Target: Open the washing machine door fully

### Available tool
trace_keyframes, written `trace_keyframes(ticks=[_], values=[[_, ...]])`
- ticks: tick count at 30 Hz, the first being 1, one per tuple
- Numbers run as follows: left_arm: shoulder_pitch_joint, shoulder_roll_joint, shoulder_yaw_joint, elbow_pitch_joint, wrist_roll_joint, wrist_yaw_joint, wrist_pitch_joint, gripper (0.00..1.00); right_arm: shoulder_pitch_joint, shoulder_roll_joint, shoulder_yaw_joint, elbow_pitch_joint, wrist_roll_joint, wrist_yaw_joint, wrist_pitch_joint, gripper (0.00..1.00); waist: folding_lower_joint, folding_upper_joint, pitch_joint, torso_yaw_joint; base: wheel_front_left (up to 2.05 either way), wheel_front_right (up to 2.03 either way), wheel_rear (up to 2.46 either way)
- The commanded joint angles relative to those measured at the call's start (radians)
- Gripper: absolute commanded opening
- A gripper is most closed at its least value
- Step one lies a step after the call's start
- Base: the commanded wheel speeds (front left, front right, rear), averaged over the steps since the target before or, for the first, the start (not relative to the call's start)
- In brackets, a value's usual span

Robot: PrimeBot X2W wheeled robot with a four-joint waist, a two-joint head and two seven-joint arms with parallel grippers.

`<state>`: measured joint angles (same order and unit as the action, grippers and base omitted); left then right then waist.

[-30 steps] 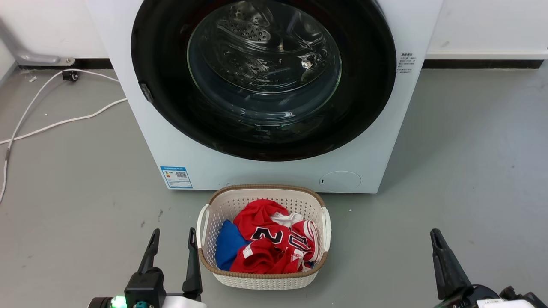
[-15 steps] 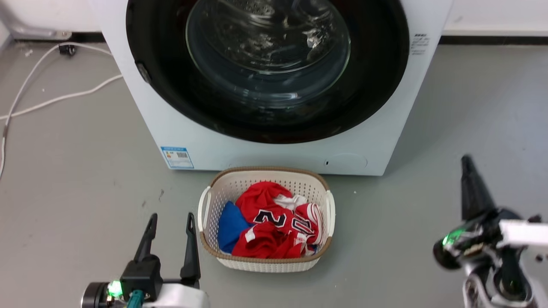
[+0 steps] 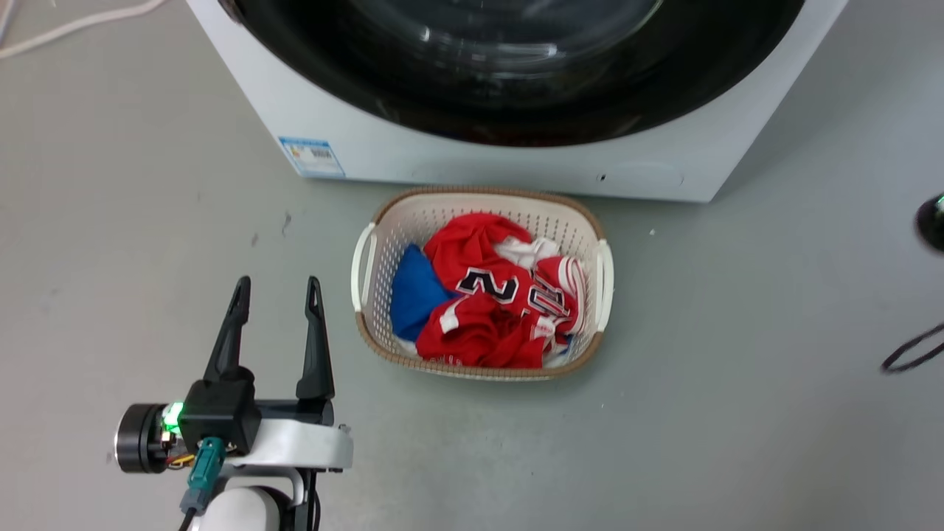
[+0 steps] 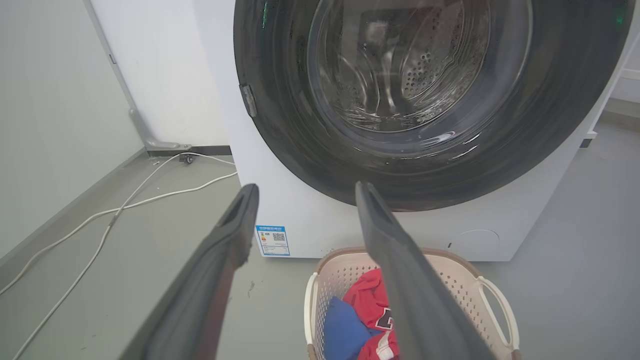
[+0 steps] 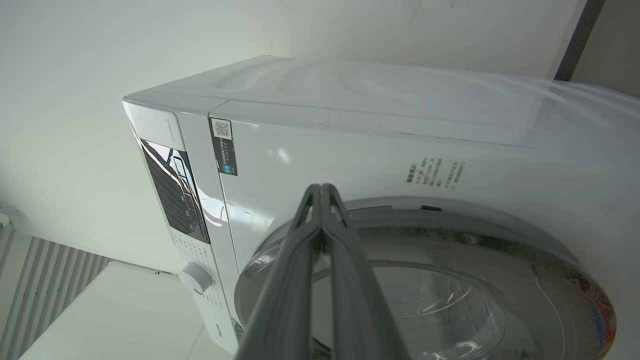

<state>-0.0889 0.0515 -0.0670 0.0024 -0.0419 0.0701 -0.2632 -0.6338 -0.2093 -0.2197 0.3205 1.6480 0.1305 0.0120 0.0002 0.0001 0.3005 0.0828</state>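
Grey concrete floor runs back to a white wall, and the white front-loading washing machine stands on it. The head view takes in the bottom arc of the washing machine door, glossy black and lying flush against the machine's front. A blue label sits low at one corner, and a white laundry basket stands just before the machine, holding a red numbered jersey and a blue cloth. The left gripper hovers over bare floor beside the basket, its two dark fingers spread apart and empty. The left wrist view adds the door's clear glass bowl with the perforated drum behind it, a small grey tab on the door's rim, and white cables trailing over the floor. The right wrist view, turned sideways, gives the machine's top, a dark control panel and a white dial. There the right gripper is aimed toward the white front just beside the door's rim, fingers pressed together on nothing.
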Motion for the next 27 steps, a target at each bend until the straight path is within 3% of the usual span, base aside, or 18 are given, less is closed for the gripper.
trace_keyframes(ticks=[1,12,27], values=[[-0.021,-0.002,-0.001,-0.005,0.002,-0.003,-0.002,1.00,-0.051,-0.024,-0.002,0.018,-0.008,0.000,0.017,0.00,-0.0002,-0.0001,0.065,0.020,0.00,0.00,0.00],[-0.095,-0.002,-0.014,-0.026,-0.012,-0.005,-0.002,1.00,-0.322,-0.164,0.069,0.178,-0.063,0.000,0.169,0.00,-0.0002,-0.0001,0.206,0.049,0.00,0.00,0.00],[-0.152,-0.002,-0.018,-0.065,-0.009,-0.002,-0.002,1.00,-0.546,-0.259,0.218,0.276,-0.121,0.000,0.418,0.00,-0.0002,-0.0001,0.305,0.074,0.00,0.00,0.00]])
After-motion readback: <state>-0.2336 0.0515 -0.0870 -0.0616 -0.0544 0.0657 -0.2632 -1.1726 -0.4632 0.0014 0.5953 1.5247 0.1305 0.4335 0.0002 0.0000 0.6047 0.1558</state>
